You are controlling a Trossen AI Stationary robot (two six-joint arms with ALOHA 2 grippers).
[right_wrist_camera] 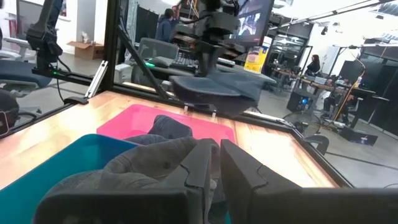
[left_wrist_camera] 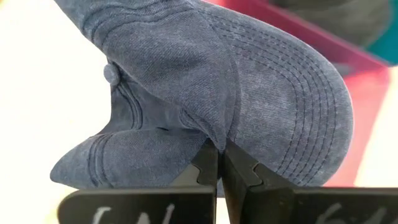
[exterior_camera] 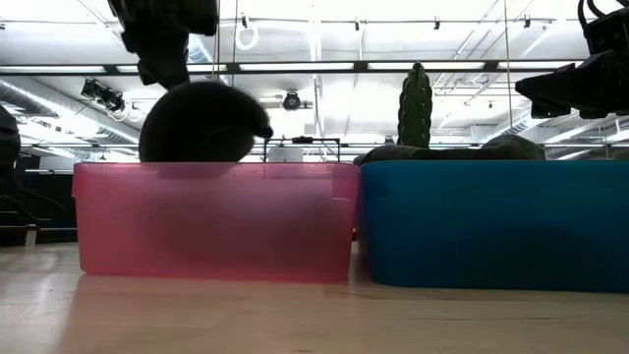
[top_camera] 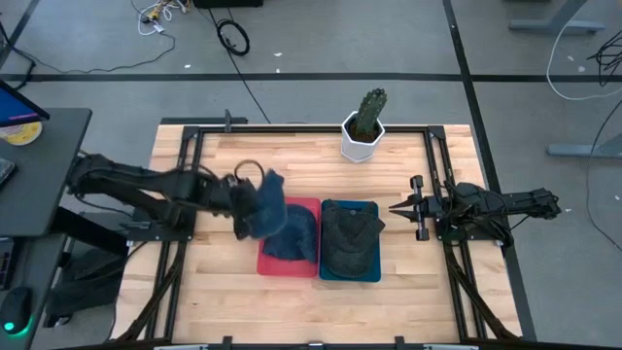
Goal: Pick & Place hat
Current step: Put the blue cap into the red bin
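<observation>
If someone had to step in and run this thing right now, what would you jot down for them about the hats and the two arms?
Left gripper: shut on the blue hat, holding it in the air over the pink bin.
Right gripper: shut, empty, waiting beside the blue bin.
Done: a dark hat lies in the blue bin.
Left: lower the blue hat into the pink bin, which seems to hold another blue hat already, and let go.
Mind the potted cactus at the table's far edge.
</observation>
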